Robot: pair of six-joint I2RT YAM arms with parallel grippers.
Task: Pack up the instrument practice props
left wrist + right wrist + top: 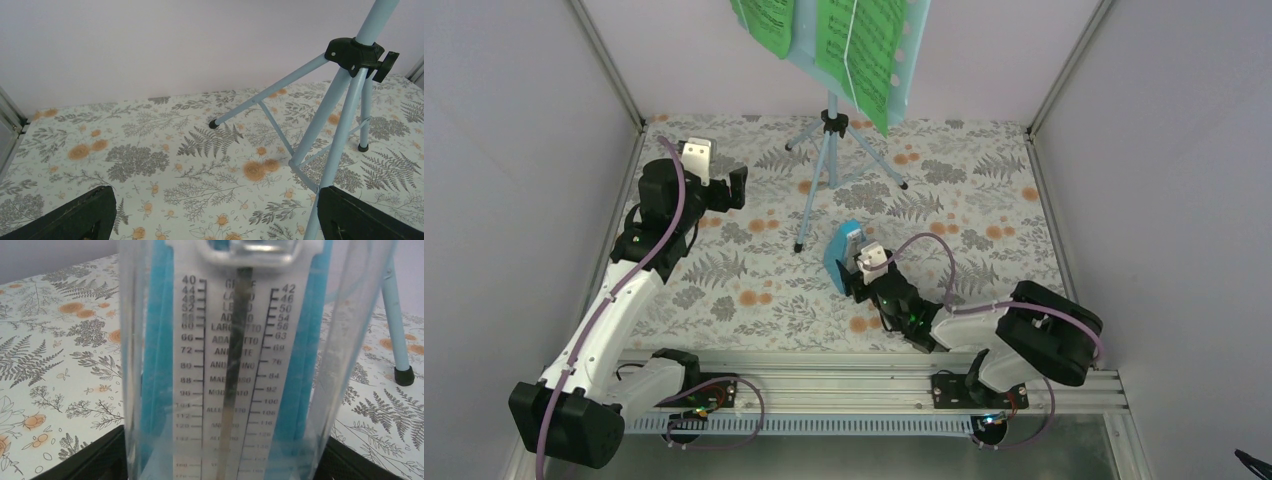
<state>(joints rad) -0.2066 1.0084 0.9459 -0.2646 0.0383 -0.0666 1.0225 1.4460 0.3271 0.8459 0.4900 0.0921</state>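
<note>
Music stand (830, 125) upright on fern-print tabletop (724, 270); pale walls (514, 150) around.

Bright, soft, even light fills all three views. The music stand (830, 124) throws only faint shadows on the tabletop (744, 270). In the right wrist view the metronome (235, 365) sits too close. Its print blurs toward 6 o'clock, and pale glare streaks the clear cover. The left wrist view is sharp.

Glossy clear plastic on the metronome (235, 365) — matt fern-print table covering (60, 365).
</note>
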